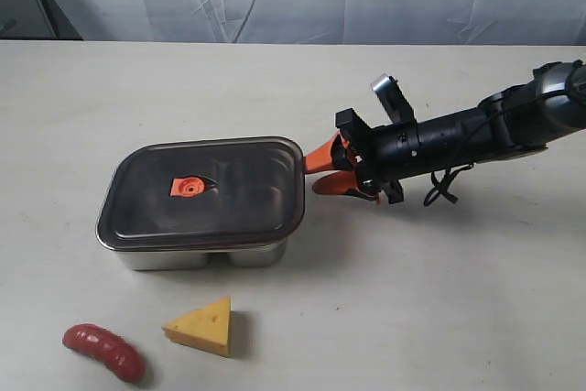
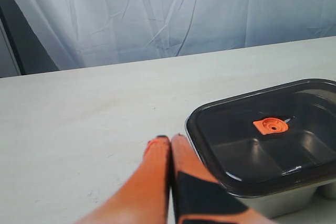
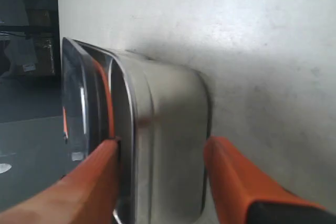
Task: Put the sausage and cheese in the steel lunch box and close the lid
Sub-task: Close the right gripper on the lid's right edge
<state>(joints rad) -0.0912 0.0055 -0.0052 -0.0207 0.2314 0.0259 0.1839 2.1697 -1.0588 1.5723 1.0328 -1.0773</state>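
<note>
— Spotted the right gripper (image 1: 319, 171) where?
— Low at the right end of the steel lunch box (image 1: 203, 255). Showed its orange fingers (image 3: 97, 182) moderately spread, one against the rim of the lid (image 1: 206, 191), the other down beside the steel wall. Gripped nothing.
— And the left gripper (image 2: 169, 142)?
— Pressed tip to tip, empty, well above the table (image 1: 439, 299) just beside a corner of the box. Appeared only in its own wrist view.
— Found the food?
— Out on the table in front of the box: saw the sausage (image 1: 103, 352) toward the left and the cheese (image 1: 201, 326) near it, not touching, both well apart from the right gripper. Saw the lid on the box but lifted open at the right end, orange valve tab (image 1: 189, 187) up.
— So judged the step as getting the lid off first?
— Looked that way. Needed one finger hooked under the lid's lip alone, not pinched around the steel rim too; otherwise risked lifting the whole box. Called for a slow peel upward from that end, perhaps with the left gripper pressed on the box to steady it. Best set the lid down away from the food.
</note>
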